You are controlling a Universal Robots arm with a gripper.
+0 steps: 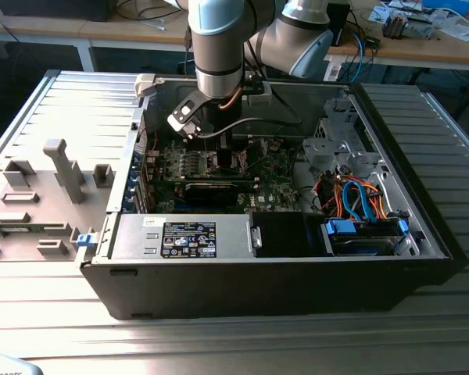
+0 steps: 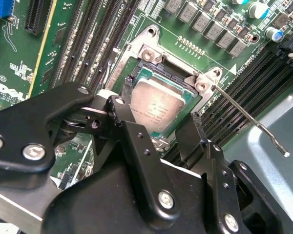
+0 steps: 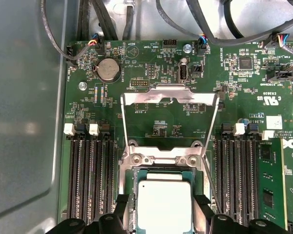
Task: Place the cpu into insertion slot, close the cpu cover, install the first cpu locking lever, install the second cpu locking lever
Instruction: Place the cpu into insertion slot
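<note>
My gripper (image 3: 162, 201) stands spread, one black finger (image 3: 122, 205) at each side of the cpu (image 3: 164, 214), which lies flat in the insertion slot (image 3: 162, 172), while the cpu cover (image 3: 170, 96) stands tilted up and open beyond it, over the green motherboard (image 3: 156, 124) between the long black memory slots (image 3: 90, 175).

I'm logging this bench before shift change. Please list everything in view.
open black computer case: one, black, on the ribbed metal table
green motherboard: one, green, inside the case
square silver-topped cpu: one, silver, lying in the dark insertion slot
thin silver cpu cover frame: one, silver, standing open beside the slot
silver wire locking levers: two, silver, one at each side of the slot
black memory slots: two banks, black, flanking the slot
blue drive caddy: one, blue, exterior view's right of case
jointed robot arm: one, grey and blue, reaching into the case
black pincer: one, black, over the cpu
</note>
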